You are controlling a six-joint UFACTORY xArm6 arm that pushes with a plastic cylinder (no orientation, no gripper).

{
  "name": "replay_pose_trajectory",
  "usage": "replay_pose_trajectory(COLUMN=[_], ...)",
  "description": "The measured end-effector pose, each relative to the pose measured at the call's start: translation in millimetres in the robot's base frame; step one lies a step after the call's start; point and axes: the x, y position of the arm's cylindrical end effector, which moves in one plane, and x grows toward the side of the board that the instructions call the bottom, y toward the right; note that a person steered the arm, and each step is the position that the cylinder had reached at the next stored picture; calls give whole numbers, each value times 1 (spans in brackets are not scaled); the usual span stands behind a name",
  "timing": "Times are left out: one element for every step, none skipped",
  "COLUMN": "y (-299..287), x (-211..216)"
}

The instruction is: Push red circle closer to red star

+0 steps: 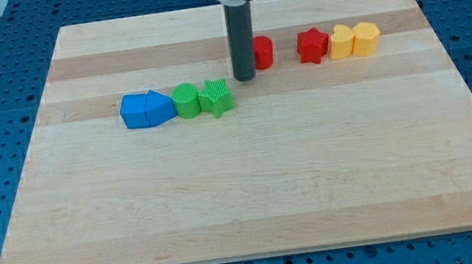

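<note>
The red circle (263, 52) sits near the view's top centre, partly hidden by my rod. The red star (312, 45) lies to its right, with a gap of bare wood between them. My tip (245, 79) rests on the board just left of and slightly below the red circle, touching or nearly touching its left side.
A yellow heart (341, 42) and a yellow rounded block (366, 38) sit in a row right of the red star, touching it. Left of the tip, a blue block pair (147, 109), a green circle (186, 101) and a green star (217, 98) form a row. The wooden board (253, 193) ends at blue table edges.
</note>
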Motion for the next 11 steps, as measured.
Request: replay_pose_trajectory(y=[-12,-12,-12,-11,-10,-6,-1,6,14,21,28], x=[-10,-36,-43,-43,-43,-43,-43,-43,-43,-43,-43])
